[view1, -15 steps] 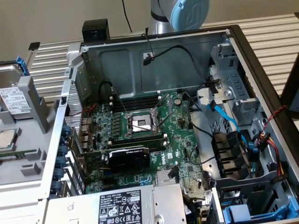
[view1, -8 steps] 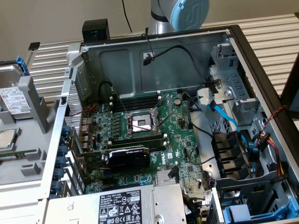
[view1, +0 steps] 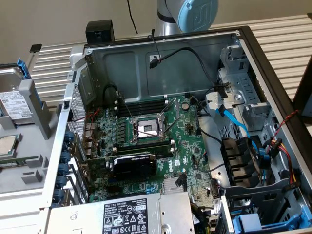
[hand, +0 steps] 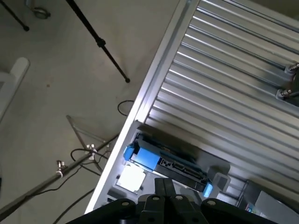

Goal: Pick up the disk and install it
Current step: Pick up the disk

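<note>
Found the slatted table [view1: 280, 36] carrying the whole set-up. Found the computer case [view1: 146, 63] laid flat at centre of the exterior view, side panel off, interior facing up; judged so placed for reach from above. Noted the arm [view1: 192, 14] at twelve o'clock, behind the case. Noted the power-supply box [view1: 170, 214] seated inside the case at six o'clock. Recorded a grey holder [view1: 36, 105] outside the case at nine o'clock; judged a staging fixture for presenting parts at a known spot. Located the disk [view1: 13, 105] in that holder, standing on edge or nearly so in its blue carrier, label side outward, not yet in the case. In the wrist view, found the same disk [hand: 154, 159] edge-on, connector end showing, just beyond the gripper [hand: 164, 184]. Found the gripper closed on itself, nothing held, apart from the disk. Noted the processor chip [view1: 6, 145] lying flat in the holder toward eight o'clock.

Writing: white label with dark print on the disk, not legible. Black-and-white label on the power-supply box, with rows of warning and approval symbols, text too small to read. Pale lettering on the black expansion card [view1: 134, 163], unread.
</note>
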`<state>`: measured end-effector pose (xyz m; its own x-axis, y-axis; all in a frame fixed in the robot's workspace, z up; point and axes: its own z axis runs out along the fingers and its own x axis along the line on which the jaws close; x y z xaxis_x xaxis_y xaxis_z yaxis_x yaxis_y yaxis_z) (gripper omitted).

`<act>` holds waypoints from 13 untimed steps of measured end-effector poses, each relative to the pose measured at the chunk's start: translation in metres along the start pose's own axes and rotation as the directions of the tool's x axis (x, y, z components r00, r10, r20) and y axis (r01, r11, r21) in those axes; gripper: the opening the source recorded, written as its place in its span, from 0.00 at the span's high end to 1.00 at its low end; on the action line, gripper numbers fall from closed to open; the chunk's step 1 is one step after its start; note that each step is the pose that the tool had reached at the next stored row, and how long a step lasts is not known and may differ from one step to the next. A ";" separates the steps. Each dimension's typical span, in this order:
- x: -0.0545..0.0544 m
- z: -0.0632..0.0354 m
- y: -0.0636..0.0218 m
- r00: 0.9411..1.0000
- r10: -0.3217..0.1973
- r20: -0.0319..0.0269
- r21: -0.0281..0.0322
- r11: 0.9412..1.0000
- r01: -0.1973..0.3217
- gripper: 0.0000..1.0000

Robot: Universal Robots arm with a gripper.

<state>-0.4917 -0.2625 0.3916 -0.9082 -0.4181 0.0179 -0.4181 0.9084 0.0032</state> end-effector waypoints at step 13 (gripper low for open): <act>0.000 0.0020 0.0000 0.972 -0.235 0.001 0.002 0.972 0.235 0.89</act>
<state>-0.4917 -0.2625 0.3895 -0.7843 -0.6202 0.0156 -0.6202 0.7844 0.0057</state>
